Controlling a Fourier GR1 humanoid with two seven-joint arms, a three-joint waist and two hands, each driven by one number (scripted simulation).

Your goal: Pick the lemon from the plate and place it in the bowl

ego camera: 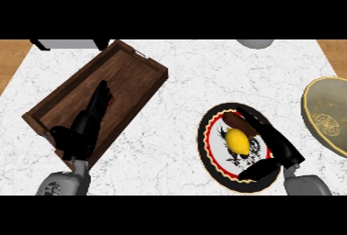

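A smooth yellow lemon [237, 140] lies on a round plate [211, 156] with a black, red and scalloped rim, touching a brown oblong item [238, 122]. The right robot hand [277, 146] spreads open around it, fingers straight. A speckled olive bowl [327, 114] sits to the right on the white marbled surface [183, 82]. The left robot hand [88, 120] rests open over a dark wooden tray [139, 73].

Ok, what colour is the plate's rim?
Black with a red inner ring, on the plate; head view.
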